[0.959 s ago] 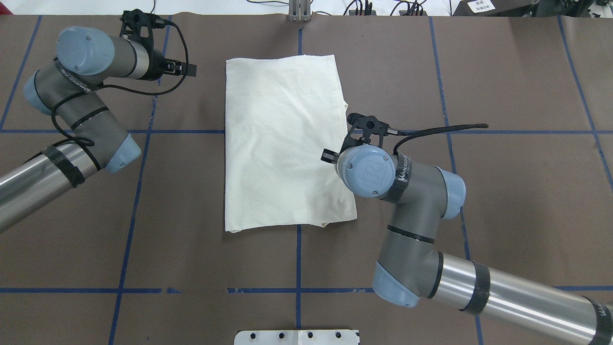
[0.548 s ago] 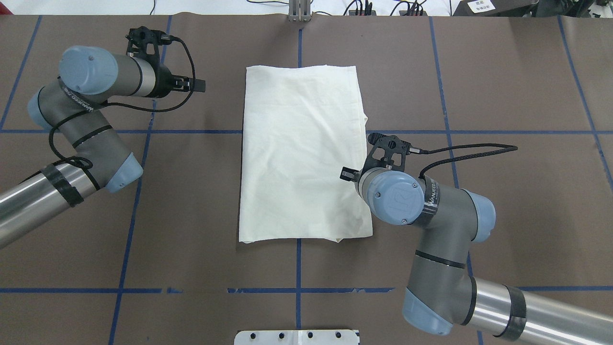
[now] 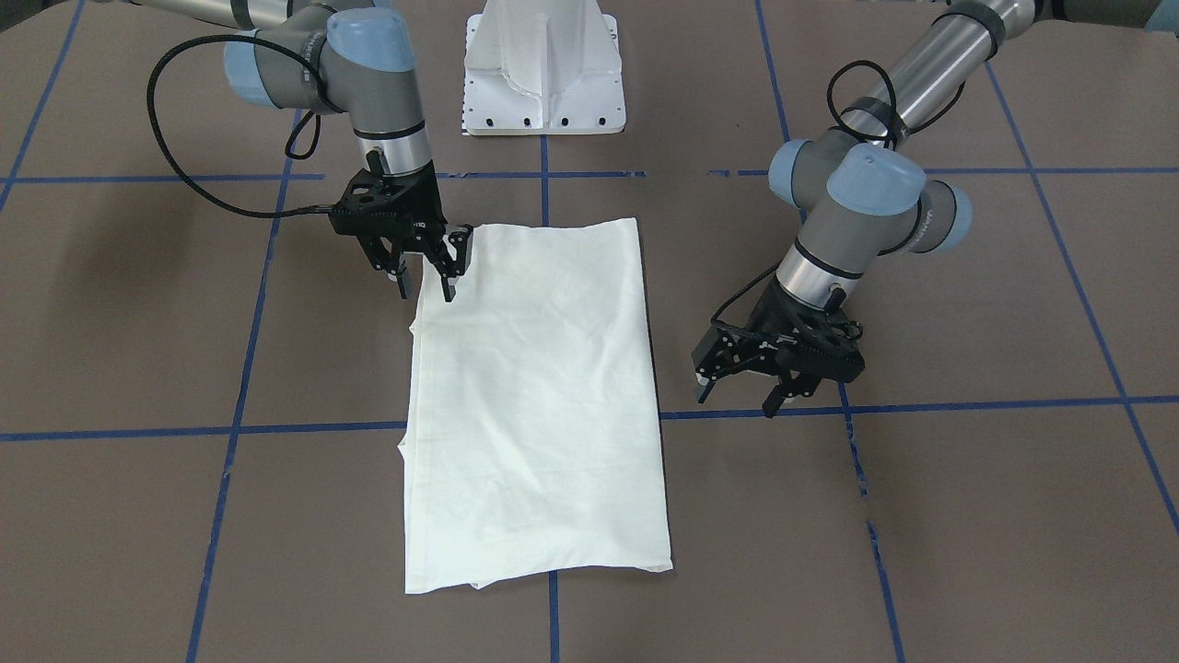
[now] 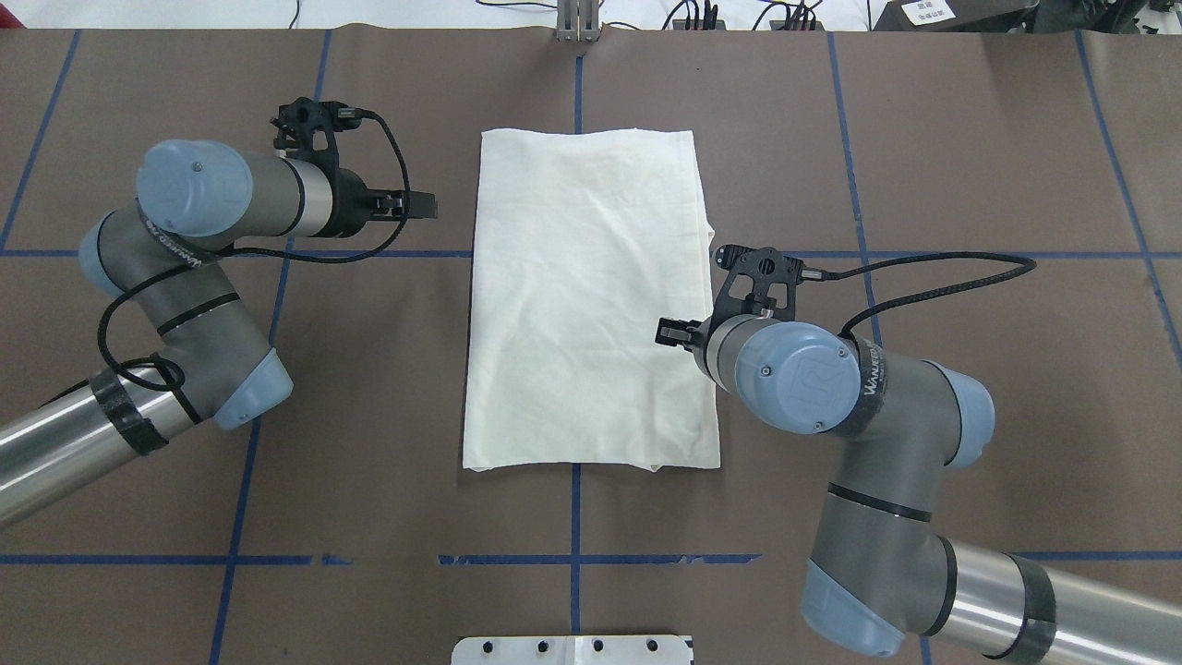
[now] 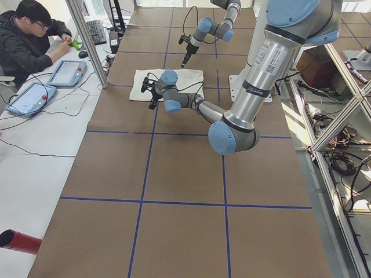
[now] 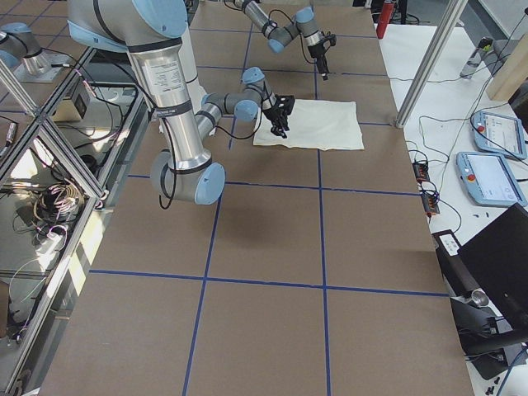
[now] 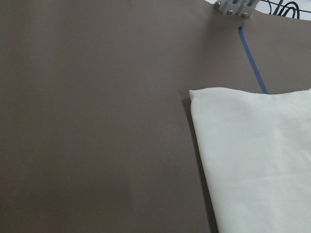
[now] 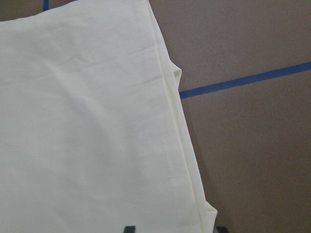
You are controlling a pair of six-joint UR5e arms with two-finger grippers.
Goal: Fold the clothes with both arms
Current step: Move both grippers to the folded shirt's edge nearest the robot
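The cream shirt (image 4: 591, 296) lies flat on the brown table as a folded rectangle, plain side up; no print shows. It also shows in the front view (image 3: 534, 405). My right gripper (image 3: 428, 276) is open and stands low over the shirt's right edge near its near corner, one finger over the cloth and one beside it. The right wrist view shows that edge (image 8: 182, 160) between the two fingertips. My left gripper (image 3: 737, 394) is open and empty, just above the table, a little left of the shirt's left edge. The left wrist view shows the shirt's far left corner (image 7: 209, 97).
The white pedestal base (image 3: 543, 74) stands at the table's near edge behind the shirt. Blue tape lines (image 4: 268, 252) cross the table. A metal bracket (image 4: 577, 23) sits at the far edge. An operator (image 5: 29, 40) sits with tablets beyond the far side.
The shirt has slid to the right along with my right gripper and now lies straighter. My left gripper has moved right and nearer, toward the shirt's left edge.
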